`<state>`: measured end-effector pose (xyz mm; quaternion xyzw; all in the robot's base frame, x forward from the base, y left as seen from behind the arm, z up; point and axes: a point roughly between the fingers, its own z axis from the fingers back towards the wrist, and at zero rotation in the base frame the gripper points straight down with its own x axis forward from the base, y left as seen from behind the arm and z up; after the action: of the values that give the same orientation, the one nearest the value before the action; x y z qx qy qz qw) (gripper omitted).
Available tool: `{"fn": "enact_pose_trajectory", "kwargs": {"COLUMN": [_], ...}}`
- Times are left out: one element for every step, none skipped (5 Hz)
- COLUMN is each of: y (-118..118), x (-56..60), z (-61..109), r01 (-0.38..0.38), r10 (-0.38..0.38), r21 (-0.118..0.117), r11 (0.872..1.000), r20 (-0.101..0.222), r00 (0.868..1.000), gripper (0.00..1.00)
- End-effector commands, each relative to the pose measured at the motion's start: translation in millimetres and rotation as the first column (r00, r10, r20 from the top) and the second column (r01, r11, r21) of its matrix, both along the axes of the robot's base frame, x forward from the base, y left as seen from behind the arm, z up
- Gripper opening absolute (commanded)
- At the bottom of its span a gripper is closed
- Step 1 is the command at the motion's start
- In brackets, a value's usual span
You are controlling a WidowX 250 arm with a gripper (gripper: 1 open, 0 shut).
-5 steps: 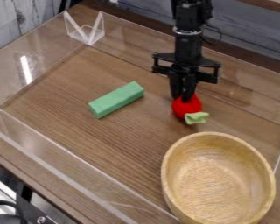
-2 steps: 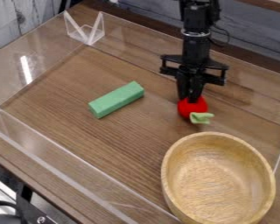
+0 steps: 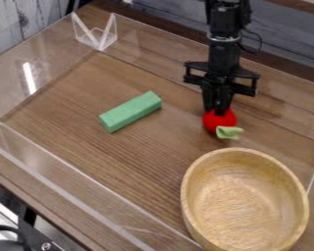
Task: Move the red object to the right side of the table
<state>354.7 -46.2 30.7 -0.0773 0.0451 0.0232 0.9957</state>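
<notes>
The red object (image 3: 224, 123), a small round red toy fruit with a pale green leafy end, rests on the wood-grain table (image 3: 94, 88) right of centre, just above the bowl's rim. My black gripper (image 3: 219, 105) comes straight down onto its top. The fingers are shut on the red object's upper part, which they hide.
A green rectangular block (image 3: 130, 111) lies left of centre. A round wooden bowl (image 3: 245, 204) fills the front right corner. Low clear acrylic walls (image 3: 28, 74) edge the table, and a clear folded stand (image 3: 94, 32) sits at the back left.
The gripper and the red object have slid together to the right, by a small distance. The green block and the bowl have stayed put.
</notes>
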Motion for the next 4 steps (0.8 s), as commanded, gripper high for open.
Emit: {"fn": "enact_pose_trajectory", "kwargs": {"y": [-18.6,-21.0,-23.3,-24.8], "x": [-0.1,-0.8,-1.4,-2.2], "z": [3.2,2.2,1.1,-2.5], "r01": [0.057,0.067,0.077,0.082], "r10": [-0.056,-0.067,-0.076,-0.082], "r21": [-0.014,-0.019,-0.023,-0.023], "r11": [0.998,0.998,0.997,0.996], "r20": [0.028,0.027,0.025,0.021], "r00": [0.998,0.997,0.997,0.996], "gripper": [0.00,0.00,0.00,0.00]}}
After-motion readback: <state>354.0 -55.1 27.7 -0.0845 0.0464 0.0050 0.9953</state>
